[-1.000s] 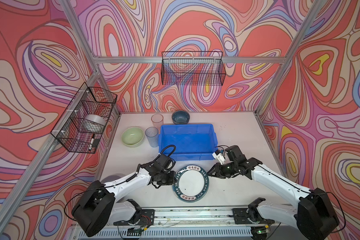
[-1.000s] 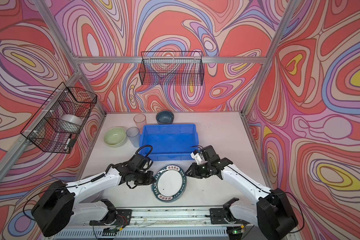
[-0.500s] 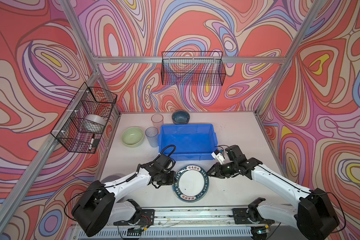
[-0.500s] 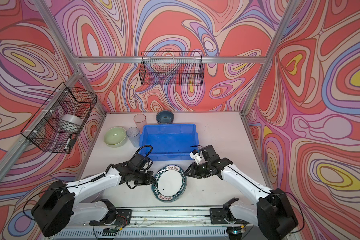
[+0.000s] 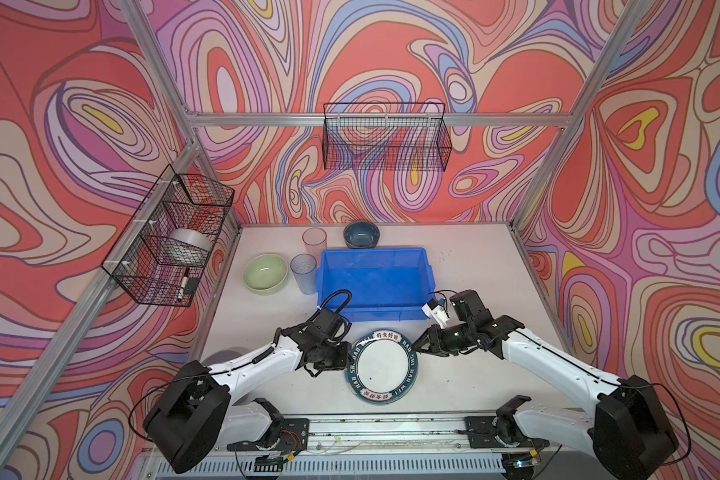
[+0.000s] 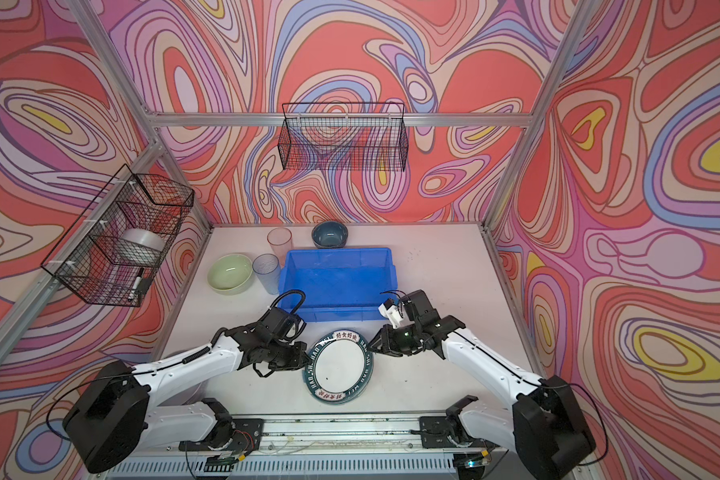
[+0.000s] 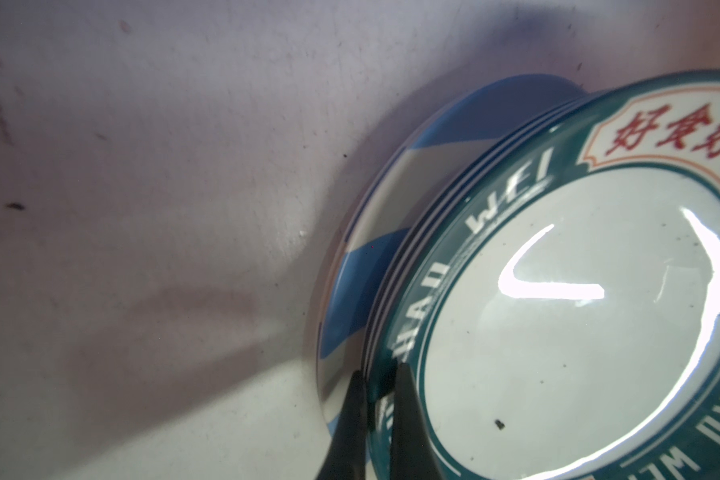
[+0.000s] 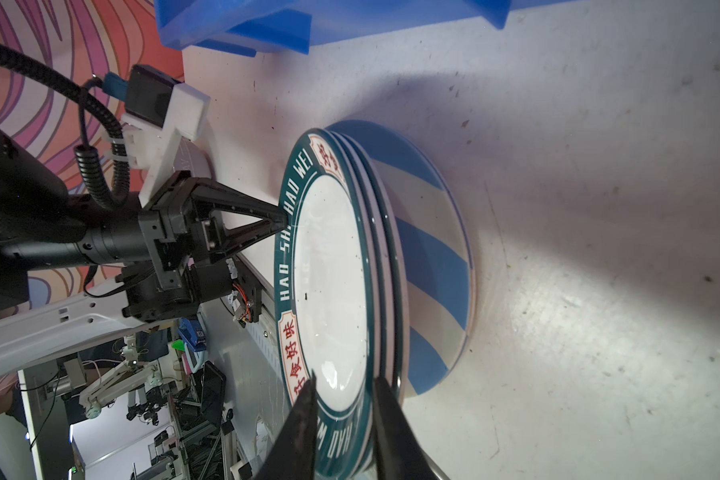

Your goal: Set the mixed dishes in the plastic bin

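Stacked and tilted, with their right side raised off the table just in front of the bin, the plates are held from both sides. The left gripper is pinched tight on the top green rim. The right gripper, jaws a little apart, clamps the green rims opposite.

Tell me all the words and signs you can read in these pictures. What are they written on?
"HAO SHI HAO WEI": white letters around the green rim of the top plate.
"好食好味": red signs in the white patches on that same rim, at two spots.
Pen in the wire basket: any writing on it is too small to read.
Nothing else shows readable writing.
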You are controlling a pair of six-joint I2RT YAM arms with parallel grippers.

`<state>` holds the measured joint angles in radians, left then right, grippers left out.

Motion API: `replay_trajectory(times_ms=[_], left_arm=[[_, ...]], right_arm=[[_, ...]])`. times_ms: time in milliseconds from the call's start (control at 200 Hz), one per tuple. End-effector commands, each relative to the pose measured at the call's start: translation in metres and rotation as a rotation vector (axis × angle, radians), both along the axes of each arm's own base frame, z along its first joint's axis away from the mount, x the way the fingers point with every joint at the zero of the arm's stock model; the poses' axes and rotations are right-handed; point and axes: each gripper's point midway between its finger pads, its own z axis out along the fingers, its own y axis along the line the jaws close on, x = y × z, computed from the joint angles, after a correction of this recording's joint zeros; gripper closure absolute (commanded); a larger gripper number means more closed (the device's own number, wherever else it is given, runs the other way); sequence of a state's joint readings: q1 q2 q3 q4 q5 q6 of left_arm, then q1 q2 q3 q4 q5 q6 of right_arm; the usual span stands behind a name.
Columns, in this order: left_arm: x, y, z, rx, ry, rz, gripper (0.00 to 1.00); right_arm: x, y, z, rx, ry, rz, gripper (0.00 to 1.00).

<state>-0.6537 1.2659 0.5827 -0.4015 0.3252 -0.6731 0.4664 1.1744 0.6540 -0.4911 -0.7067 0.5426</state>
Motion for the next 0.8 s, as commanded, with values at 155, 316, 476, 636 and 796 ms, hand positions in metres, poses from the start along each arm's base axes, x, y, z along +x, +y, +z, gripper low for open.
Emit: replay_trajectory(times_ms=[155,316,476,636,796], left_arm=[[-0.020,0.023,-0.023,0.122,0.084,-0.002,1.00],[-0.020,0.023,-0.023,0.122,0.083,-0.002,1.00],[-0.020,0.023,-0.024,0.123,0.085,-0.002,1.00],[-0.019,0.022,-0.024,0.121,0.085,-0.002,1.00],[-0.018,0.021,-0.023,0.120,0.084,-0.002,1.00]], right_arm=[[-0.004,-0.001,-0.007,-0.012,0.010,0.012,0.75],[-0.006,0.002,-0.009,0.007,0.028,0.017,0.75],[-0.006,0.004,-0.009,0.018,0.032,0.024,0.75],[-0.006,0.007,-0.003,0.042,0.026,0.035,0.75],[-0.006,0.005,0.001,0.026,0.014,0.042,0.75]])
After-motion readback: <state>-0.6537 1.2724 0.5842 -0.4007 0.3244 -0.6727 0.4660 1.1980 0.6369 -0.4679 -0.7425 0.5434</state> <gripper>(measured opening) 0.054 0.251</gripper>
